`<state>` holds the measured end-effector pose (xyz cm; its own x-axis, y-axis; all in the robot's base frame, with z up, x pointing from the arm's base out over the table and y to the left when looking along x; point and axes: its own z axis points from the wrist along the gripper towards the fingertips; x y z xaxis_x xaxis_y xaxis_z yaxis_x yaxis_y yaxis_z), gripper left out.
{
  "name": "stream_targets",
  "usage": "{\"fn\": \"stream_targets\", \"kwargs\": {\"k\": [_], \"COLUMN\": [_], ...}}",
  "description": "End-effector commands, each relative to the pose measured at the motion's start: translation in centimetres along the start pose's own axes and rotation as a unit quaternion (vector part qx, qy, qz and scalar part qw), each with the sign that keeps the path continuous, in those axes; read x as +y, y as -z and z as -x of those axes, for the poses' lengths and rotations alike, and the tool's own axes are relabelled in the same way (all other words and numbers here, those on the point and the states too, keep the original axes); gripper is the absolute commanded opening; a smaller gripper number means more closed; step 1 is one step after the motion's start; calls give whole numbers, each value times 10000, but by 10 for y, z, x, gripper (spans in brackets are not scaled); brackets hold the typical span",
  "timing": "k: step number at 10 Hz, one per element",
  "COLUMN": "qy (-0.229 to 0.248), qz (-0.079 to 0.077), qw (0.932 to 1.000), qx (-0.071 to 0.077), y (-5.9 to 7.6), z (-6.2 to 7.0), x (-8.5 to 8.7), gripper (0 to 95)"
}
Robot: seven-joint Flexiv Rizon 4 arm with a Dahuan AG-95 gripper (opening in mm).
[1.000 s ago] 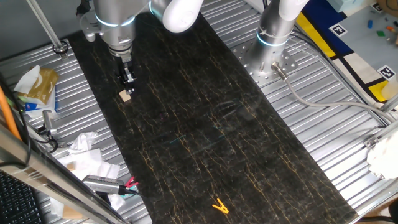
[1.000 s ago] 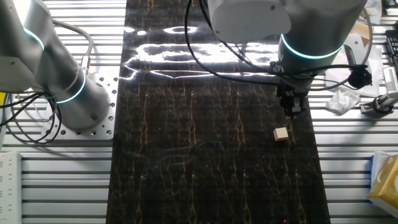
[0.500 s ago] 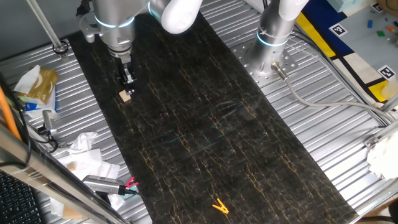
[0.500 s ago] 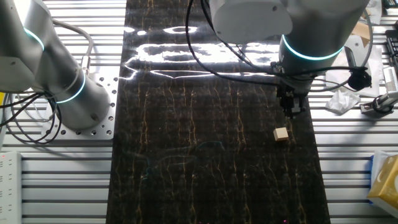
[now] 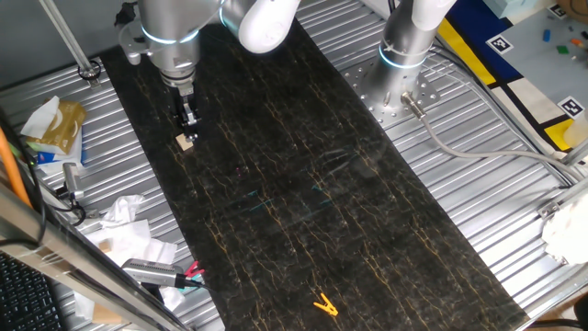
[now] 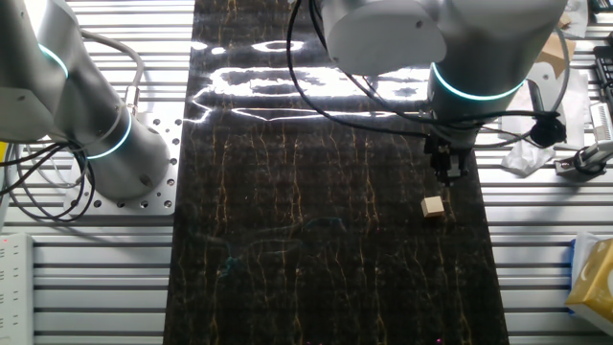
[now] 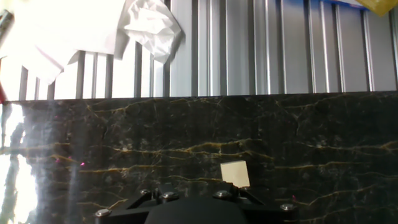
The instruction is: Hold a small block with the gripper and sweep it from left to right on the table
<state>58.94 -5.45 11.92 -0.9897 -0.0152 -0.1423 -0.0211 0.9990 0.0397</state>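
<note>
approach step: gripper (image 6: pixel 447 175) hovering just above/beside small block (image 6: pixel 434 206) near table (image 5: pixel 303 184) edge, jaw state unclear, nxt needs descent + grasp.

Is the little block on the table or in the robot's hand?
On the table. The block lies flat there, with the gripper above it, not touching.

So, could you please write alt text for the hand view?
A small tan block lies on the black gold-veined table, just beyond the dark claw housing at the bottom edge. Ribbed silver metal lies behind the table, with crumpled white paper at upper left.
</note>
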Motion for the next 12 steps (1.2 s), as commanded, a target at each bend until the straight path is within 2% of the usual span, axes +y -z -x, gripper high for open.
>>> {"fn": "stream_targets", "kwargs": {"k": [1,12], "qy": [11,62], "qz": [35,14], "qw": [10000,10000], "qx": [2,5], "y": [0,-17], "z": [1,7], "x": [-4,-7], "gripper": [380,380]}}
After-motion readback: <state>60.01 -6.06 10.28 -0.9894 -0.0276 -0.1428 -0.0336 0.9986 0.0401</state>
